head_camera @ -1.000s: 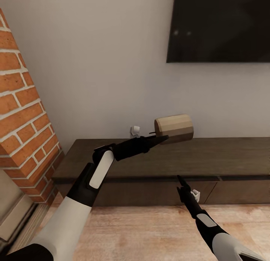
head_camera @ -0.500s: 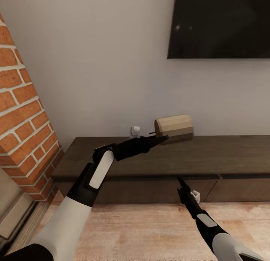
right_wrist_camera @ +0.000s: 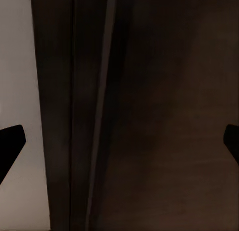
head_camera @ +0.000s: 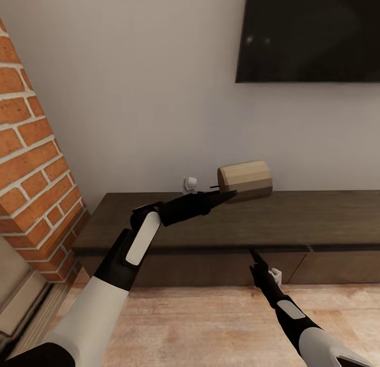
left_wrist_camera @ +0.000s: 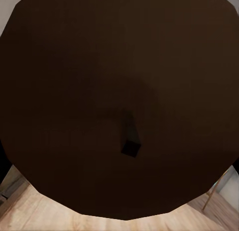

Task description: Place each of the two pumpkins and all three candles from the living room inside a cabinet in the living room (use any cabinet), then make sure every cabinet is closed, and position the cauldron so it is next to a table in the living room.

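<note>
My left gripper [head_camera: 228, 196] grips a candle [head_camera: 246, 180] by its wick end, held sideways in the air over the cabinet [head_camera: 295, 219] top. My right gripper [head_camera: 255, 254] hangs just at the edge of a drawer front, its fingers spread wide in the wrist view, holding nothing. I cannot tell whether they touch the wood. The drawers look shut, so the candle has nowhere to go yet. The risk is the handleless front: my fingers may slip off it, or the candle may slide out of so small a pinch.
</note>
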Tool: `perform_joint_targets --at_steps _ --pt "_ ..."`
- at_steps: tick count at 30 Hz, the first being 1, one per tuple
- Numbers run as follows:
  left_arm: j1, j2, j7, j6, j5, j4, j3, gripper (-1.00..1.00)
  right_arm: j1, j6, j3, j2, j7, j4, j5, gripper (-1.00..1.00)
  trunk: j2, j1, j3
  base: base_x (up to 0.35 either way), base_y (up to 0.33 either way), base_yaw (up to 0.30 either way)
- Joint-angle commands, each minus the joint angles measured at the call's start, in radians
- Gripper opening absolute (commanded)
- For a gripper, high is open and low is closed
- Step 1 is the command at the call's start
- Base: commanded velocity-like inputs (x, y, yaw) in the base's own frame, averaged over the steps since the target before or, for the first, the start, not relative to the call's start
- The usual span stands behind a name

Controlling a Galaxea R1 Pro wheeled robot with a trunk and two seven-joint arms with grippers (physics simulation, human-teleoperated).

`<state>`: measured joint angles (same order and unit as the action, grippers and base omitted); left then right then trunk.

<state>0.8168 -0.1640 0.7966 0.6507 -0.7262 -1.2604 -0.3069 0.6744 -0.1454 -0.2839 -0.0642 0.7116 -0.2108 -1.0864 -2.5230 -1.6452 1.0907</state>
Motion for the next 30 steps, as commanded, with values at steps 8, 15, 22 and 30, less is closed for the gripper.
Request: perform_joint_targets --at_steps 8,15,22,30 --pt "0.001 0.0 0.0 0.007 -0.006 0.0 -0.001 -1.0 0.001 -0.016 -0.001 0.0 0.037 0.001 -0.01 1.0 -0.001 0.0 0.005 0.0 0.0 0.0" --pt "0.001 0.0 0.0 0.007 -0.006 0.0 -0.001 -1.0 0.001 -0.015 -0.001 0.0 0.038 0.001 -0.01 1.0 -0.001 -0.002 0.016 0.0 0.0 0.0" --pt "0.001 0.0 0.0 0.007 -0.005 -0.001 -0.001 -1.0 0.001 -0.016 -0.001 0.0 0.038 0.001 -0.01 1.0 -0.002 -0.004 0.036 0.0 0.0 0.0" --pt "0.0 0.0 0.001 0.007 -0.005 0.0 -0.001 -1.0 0.001 -0.014 -0.001 0.0 0.036 0.001 -0.01 1.0 -0.003 -0.005 0.047 0.0 0.0 0.0"
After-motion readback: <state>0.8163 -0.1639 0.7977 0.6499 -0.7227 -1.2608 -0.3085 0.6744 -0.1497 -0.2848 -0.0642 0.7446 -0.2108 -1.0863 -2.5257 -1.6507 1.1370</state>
